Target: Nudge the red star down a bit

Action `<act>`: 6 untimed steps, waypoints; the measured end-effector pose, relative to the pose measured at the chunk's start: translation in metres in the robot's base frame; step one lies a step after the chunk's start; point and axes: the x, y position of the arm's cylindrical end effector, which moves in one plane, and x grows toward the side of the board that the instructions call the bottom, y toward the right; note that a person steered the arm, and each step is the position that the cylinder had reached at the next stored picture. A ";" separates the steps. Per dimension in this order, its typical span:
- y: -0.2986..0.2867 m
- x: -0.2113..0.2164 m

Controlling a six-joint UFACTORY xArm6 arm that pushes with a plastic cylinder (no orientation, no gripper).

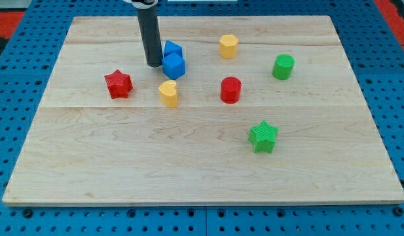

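The red star (118, 84) lies on the wooden board (202, 164) at the view's left. My tip (154, 64) stands up and to the right of the star, apart from it, just left of a blue cube (174, 65) and close to touching it. A second blue block (172, 49) sits right behind the cube.
A yellow heart-shaped block (168, 93) lies below the blue cube. A red cylinder (230, 90) is at centre, a yellow hexagonal block (228, 46) at the top, a green cylinder (283, 67) at the right, a green star (262, 136) at lower right.
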 end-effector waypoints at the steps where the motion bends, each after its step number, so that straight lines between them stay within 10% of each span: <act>1: -0.015 -0.016; 6: -0.108 0.112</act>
